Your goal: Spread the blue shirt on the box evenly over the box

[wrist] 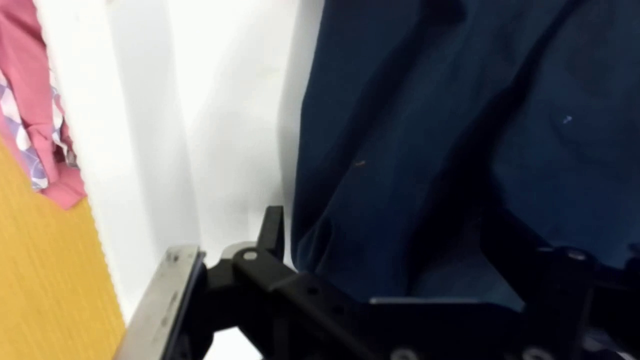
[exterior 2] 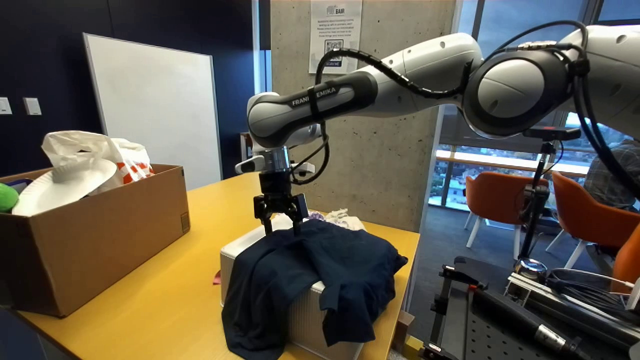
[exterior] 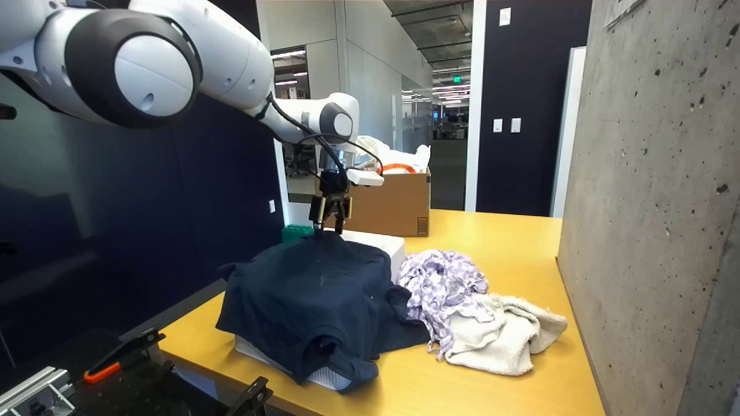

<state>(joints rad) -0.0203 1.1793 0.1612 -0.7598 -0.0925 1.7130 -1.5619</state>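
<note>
The dark navy blue shirt (exterior: 312,283) lies rumpled over the white box (exterior: 394,247) on the yellow table. In an exterior view the shirt (exterior 2: 270,285) hangs down in folds over the box's sides, leaving a strip of the box's top (exterior 2: 245,245) and part of a ribbed side bare. My gripper (exterior: 328,231) points down at the shirt's edge, and it also shows low over the cloth in an exterior view (exterior 2: 283,232). In the wrist view its fingers (wrist: 382,225) stand wide apart, with shirt fabric (wrist: 390,140) between and below them and bare box (wrist: 225,125) beside one finger. Whether the fingertips touch the cloth is unclear.
A purple-white cloth (exterior: 442,283) and a beige cloth (exterior: 509,335) lie beside the box. A brown cardboard box (exterior: 387,202) stands behind. A pink cloth (wrist: 40,125) and a green object (exterior: 296,232) are near the box. A concrete wall (exterior: 647,208) borders the table.
</note>
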